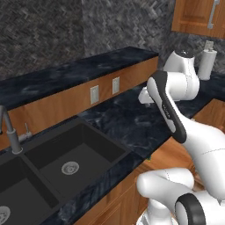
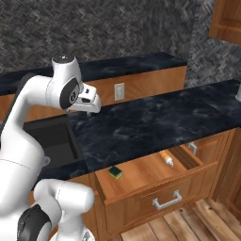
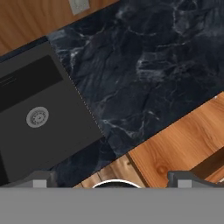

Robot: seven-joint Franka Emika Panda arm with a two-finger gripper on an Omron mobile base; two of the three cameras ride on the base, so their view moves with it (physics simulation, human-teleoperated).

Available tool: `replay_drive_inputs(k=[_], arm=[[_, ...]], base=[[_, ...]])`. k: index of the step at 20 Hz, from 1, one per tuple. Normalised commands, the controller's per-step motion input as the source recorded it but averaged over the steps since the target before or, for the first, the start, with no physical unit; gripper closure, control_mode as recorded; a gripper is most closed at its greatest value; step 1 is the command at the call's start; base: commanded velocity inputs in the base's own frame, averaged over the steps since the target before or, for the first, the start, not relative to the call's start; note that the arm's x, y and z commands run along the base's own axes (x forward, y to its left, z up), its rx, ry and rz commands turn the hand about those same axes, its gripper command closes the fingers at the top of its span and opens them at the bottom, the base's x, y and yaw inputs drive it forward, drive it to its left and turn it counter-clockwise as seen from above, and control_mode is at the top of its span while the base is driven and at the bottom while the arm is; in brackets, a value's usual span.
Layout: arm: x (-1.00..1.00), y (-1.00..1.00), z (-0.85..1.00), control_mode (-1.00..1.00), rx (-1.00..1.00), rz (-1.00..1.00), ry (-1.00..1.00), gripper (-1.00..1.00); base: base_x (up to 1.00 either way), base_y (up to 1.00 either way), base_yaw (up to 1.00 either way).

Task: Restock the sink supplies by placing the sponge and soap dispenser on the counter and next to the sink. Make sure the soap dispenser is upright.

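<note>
Two supplies lie in the open drawer (image 2: 155, 181): sponge (image 2: 115, 172) and soap dispenser (image 2: 166, 158), tipped over. Gripper (image 3: 111, 180) hangs wide open, empty, above the table (image 2: 150, 122) beside the sink (image 1: 66, 165).

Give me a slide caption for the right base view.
Sponge and soap dispenser lie in the open drawer below the counter.

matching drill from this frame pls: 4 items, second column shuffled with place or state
Items:
1. sponge
2. soap dispenser
3. gripper
4. paper towel roll

Place or state:
A. upright at the far end of the counter
B. lying on its side in the open drawer, right part
C. jaws open, above the counter by the sink
D. flat in the open drawer, left part

Pairs: 1-D, 2-B, 3-C, 4-A
</note>
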Motion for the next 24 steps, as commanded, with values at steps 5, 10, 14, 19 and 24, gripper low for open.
replay_drive_inputs(k=[5, 10, 14, 19, 24], arm=[[0.0, 0.0, 0.0, 1.0, 0.0, 0.0, 0.0, -1.0], [0.0, -0.43, -0.25, -1.0, 0.05, 0.0, 0.0, -1.0], [0.04, -1.0, -0.83, -1.0, 0.15, 0.0, 0.0, -1.0], [0.19, -0.9, -0.96, -1.0, 0.13, 0.0, 0.03, -1.0], [0.57, -0.17, -0.54, -1.0, 0.04, 0.0, 0.0, -1.0]], base=[[0.02, 0.0, 0.0], [0.0, -0.03, 0.0], [0.0, 0.0, 0.0], [0.0, 0.0, 0.0], [0.0, 0.0, 0.0]])
